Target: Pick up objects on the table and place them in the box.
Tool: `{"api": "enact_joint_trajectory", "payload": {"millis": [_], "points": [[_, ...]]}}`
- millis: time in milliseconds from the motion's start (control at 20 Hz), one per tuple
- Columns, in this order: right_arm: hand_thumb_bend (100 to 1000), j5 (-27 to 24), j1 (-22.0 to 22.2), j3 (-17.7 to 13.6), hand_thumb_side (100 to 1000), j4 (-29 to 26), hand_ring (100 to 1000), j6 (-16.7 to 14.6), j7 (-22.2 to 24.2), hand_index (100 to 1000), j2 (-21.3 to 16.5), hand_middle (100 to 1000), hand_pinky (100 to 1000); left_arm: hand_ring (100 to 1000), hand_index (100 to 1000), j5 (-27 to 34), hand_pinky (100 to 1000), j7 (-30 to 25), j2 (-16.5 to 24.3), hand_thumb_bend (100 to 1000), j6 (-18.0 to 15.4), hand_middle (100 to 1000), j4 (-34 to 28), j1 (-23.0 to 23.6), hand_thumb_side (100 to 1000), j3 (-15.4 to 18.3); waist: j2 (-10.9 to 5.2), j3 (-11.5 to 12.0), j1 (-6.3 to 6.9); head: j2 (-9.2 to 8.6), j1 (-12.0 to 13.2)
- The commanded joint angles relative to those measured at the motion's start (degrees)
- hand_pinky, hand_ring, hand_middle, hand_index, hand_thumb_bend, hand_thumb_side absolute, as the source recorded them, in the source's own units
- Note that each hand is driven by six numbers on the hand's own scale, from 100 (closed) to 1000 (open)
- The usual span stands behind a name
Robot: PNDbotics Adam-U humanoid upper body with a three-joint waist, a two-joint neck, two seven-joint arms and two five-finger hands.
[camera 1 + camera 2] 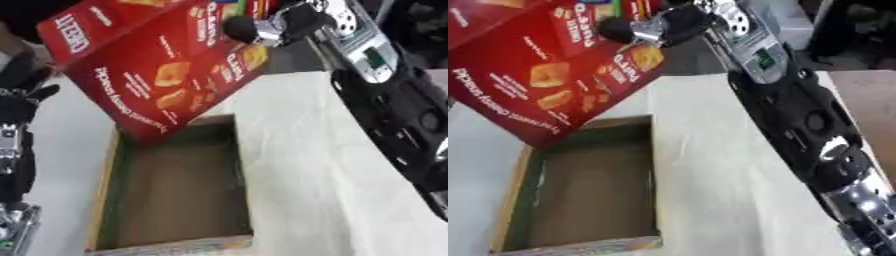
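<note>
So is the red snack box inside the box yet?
Not yet. The red snack box is tilted, its lower corner over the open box's far end, held at its top edge by the right hand. The floor looks bare.

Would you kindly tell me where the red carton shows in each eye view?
Left eye view: red carton fills the upper left, tilted over the box's far end.
Right eye view: carton upper left, cut by the left edge.
Shared landmark: the right hand at the carton's upper right corner.
</note>
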Motion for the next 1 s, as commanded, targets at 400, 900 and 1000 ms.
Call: {"api": "enact_joint_trajectory", "payload": {"millis": [400,900,1000], "points": [[545,-1.73,4.30,-3.63,353,-5.35,252,4.15,-3.62,472,3.39,359,100,887,923,0.54,796,-0.37,-0.01,100,-0.17,928,-0.66,-1.53,1000,0.15,0.41,1.25,0.89,0.26,-1.13],[540,0.72,8.06,-2.70,344,-6.17,258,5.33,-3.55,474,5.38,361,100,877,923,0.83,795,-0.58,-0.21,100,-0.23,929,-0.80,-2.38,1000,0.04,1.73,2.35,1.62,-0.19,-1.79],[540,1.57,8.33,-2.32,342,-5.72,259,5.11,-3.13,475,5.70,361,100,877,922,0.85,795,-0.63,-0.17,100,-0.24,929,-0.81,-2.47,1000,0.00,1.91,2.42,1.65,-0.24,-1.88]]}}
